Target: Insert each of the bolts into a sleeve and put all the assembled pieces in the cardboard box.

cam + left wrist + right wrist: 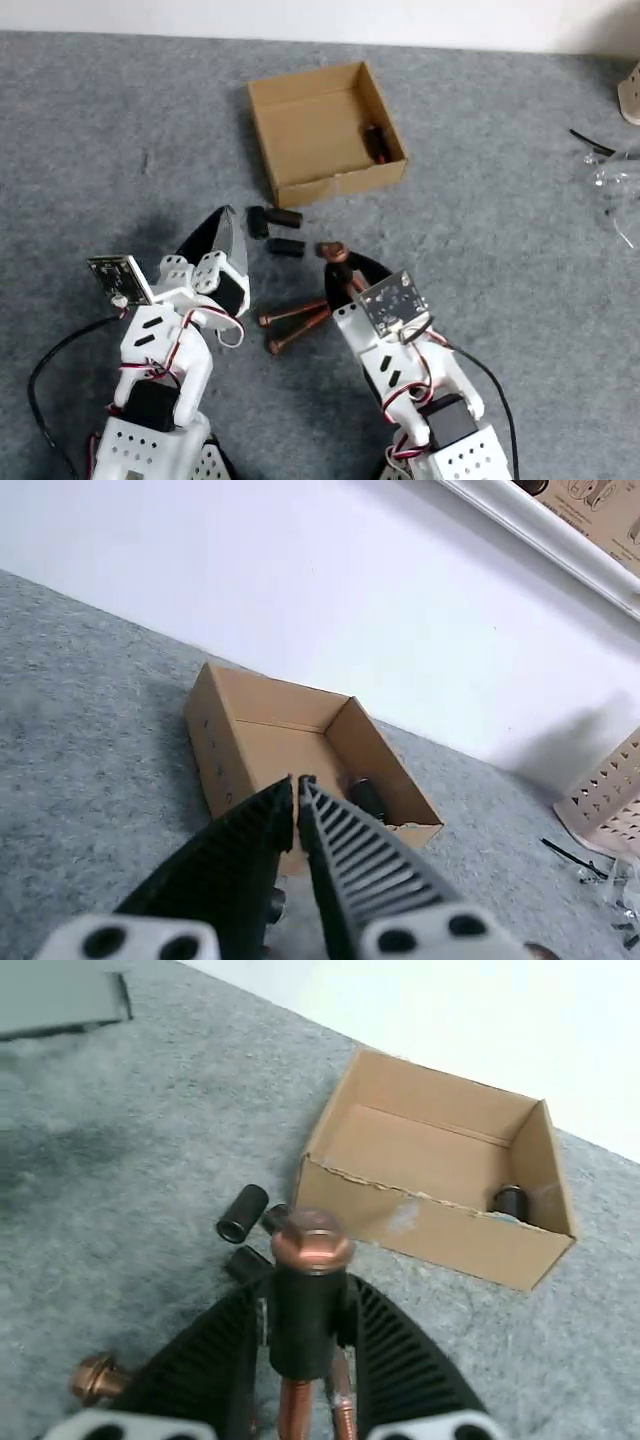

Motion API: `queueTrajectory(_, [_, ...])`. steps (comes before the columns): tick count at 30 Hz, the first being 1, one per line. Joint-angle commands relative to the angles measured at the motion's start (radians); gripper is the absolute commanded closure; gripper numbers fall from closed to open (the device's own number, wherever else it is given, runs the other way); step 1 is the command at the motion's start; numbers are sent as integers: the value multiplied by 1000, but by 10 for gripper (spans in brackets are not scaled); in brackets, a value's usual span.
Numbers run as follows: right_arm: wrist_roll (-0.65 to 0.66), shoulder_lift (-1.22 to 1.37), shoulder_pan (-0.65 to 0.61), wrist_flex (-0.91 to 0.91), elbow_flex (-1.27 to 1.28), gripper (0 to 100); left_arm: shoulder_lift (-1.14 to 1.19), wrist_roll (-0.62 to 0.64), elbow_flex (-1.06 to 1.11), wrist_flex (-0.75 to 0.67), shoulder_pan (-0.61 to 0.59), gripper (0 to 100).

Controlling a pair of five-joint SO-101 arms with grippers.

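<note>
Because the right gripper (pixel 305 1305) clamps only the black sleeve (pixel 303 1328) — the bolt (pixel 311 1242) probably sits loose inside — a tilt could drop it before the cardboard box (pixel 340 183) at twelve o'clock. The left gripper (pixel 228 232), closed and empty, is at nine o'clock.

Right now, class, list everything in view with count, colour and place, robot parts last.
cardboard box: one, brown, far middle of the grey carpet.
assembled piece: one, black with copper, inside the box.
sleeves: three, black, loose before the box.
bolts: three, copper, loose, two between the arms, one by the right gripper's fingertips.
plastic scraps: few, clear, carpet's right edge.
left gripper: one, black, shut, empty, by the sleeves.
right gripper: one, black, shut on a sleeved bolt.
</note>
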Motion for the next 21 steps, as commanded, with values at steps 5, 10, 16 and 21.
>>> queueTrajectory(5, [-5, -21, 16, -42, 5, 994, 5, -173, 24, 0, 4, 993])
queueTrajectory(10, [-3, -21, 16, -42, 31, 994, 5, -336, 24, 81, 5, 993])
queueTrajectory(16, [-3, -21, 16, -42, 67, 994, 5, -376, 24, 86, 5, 993])
queueTrajectory(21, [-3, -21, 16, -42, 79, 994, 5, -381, 24, 86, -2, 993])
